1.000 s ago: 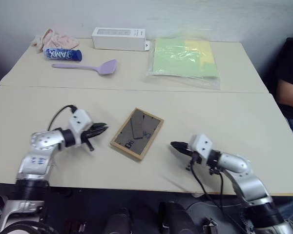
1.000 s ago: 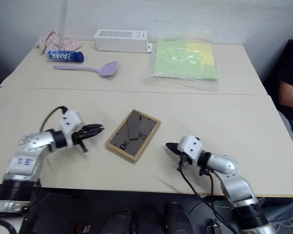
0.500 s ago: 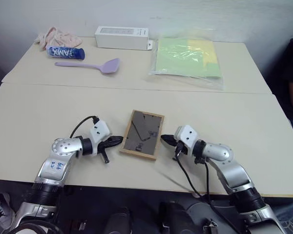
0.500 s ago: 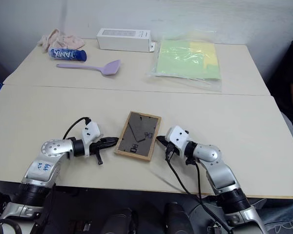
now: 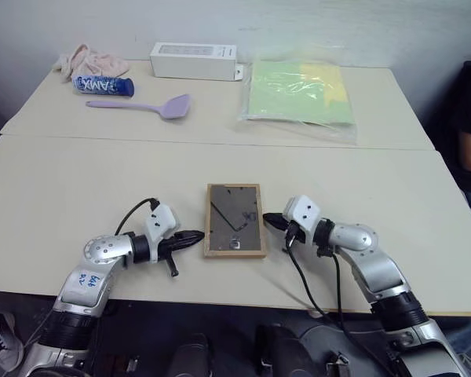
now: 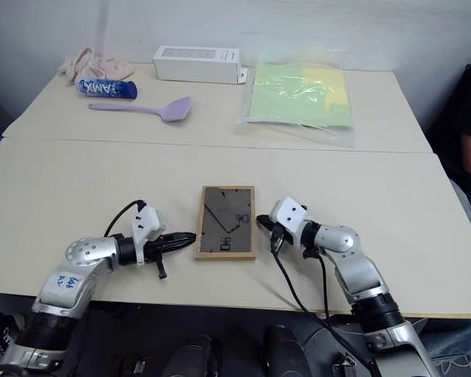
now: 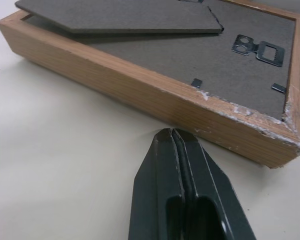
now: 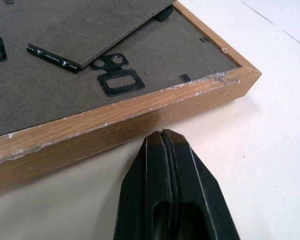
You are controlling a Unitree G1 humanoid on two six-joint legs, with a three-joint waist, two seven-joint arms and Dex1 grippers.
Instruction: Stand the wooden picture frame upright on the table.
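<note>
Looking at the frame [image 5: 235,220], I see it lies flat on the table [image 5: 78,181] with its dark back up and the stand folded down. It sits between my two pincers. The left pincer [image 5: 196,236] is clenched, its tips closed on nothing, and the frame's wooden side is just in front of it, very near or touching; I cannot tell which. The right pincer [image 5: 269,219] is also clenched and empty, and the opposite wooden side is just ahead of its tips, perhaps in contact.

I judge the frame is light and stiff, so it slides easily on the smooth top when only one side is pushed. The wood edge shows small chips at the corners, and the front probably has glass or thin plastic, so I should not drop it. The thin stand panel [image 8: 80,30] and the small metal hanger [image 8: 115,80] look weak; I would not pull on them hard.

The best hold, I think, is on the thick wooden rim, with one pincer opened around a long side, while the other side is blocked so the frame cannot slip away. After lifting, the stand must be opened before the frame can stay upright.
</note>
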